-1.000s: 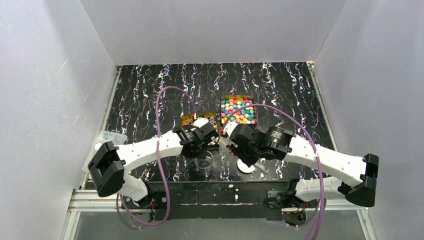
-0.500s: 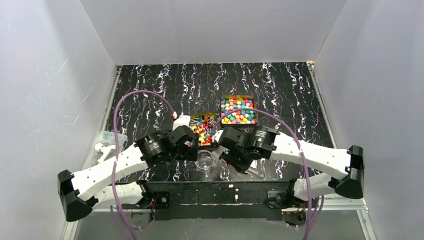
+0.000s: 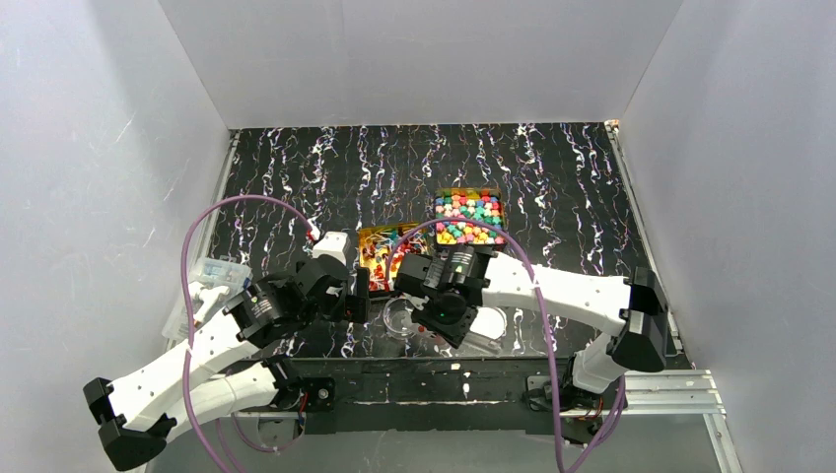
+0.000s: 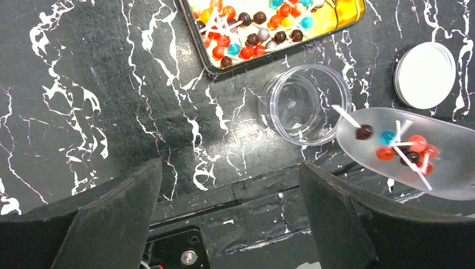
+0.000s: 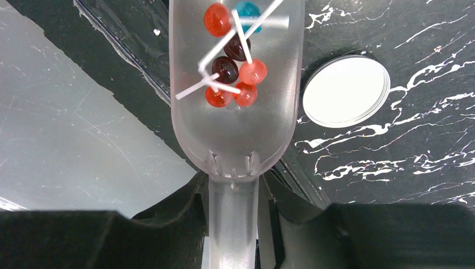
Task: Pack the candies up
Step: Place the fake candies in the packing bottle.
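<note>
The right hand (image 5: 232, 208) squeezes the handle of a clear scoop (image 5: 235, 140). A few candies (image 5: 231, 84) on sticks lie in it, just beside the jar (image 4: 305, 103). They look light and may roll, so the scoop should stay level. The left hand (image 4: 229, 210) is wide open, holding nothing.

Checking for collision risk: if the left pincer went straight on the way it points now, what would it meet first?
Most likely the bare table, just beside the clear jar. The open left pincer holds nothing, and nothing shows in its line before the surface, though depth is hard to judge.
</note>
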{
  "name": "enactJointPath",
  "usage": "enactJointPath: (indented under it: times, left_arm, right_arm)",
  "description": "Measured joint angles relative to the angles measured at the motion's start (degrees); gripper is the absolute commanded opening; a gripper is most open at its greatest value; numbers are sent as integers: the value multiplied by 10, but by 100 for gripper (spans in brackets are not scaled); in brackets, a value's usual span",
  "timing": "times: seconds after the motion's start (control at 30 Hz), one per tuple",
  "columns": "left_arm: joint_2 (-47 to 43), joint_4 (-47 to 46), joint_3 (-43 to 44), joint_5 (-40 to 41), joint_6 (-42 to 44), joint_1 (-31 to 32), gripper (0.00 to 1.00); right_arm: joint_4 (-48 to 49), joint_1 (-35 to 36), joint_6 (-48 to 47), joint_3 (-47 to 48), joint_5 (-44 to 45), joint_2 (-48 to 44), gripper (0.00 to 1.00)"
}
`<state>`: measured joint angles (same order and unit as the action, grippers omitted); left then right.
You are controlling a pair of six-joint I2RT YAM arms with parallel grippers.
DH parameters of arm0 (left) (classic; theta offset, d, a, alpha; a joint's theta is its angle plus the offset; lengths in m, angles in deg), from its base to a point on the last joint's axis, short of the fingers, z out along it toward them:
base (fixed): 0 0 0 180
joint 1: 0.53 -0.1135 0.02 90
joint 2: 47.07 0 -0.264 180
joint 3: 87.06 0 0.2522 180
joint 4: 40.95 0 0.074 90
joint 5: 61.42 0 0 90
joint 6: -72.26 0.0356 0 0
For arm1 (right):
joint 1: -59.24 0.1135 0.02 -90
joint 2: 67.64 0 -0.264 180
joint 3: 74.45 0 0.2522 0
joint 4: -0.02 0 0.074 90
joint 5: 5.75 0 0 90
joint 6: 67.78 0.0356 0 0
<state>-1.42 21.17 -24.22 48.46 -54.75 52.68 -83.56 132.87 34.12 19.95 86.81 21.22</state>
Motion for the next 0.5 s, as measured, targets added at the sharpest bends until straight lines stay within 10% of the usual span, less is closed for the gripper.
enactJointPath:
  times: [0.5]
  left_arm:
    - [-54, -12, -26, -28, 26, -10, 93]
  right_arm:
    - [-78, 0, 17, 103, -15, 128, 1]
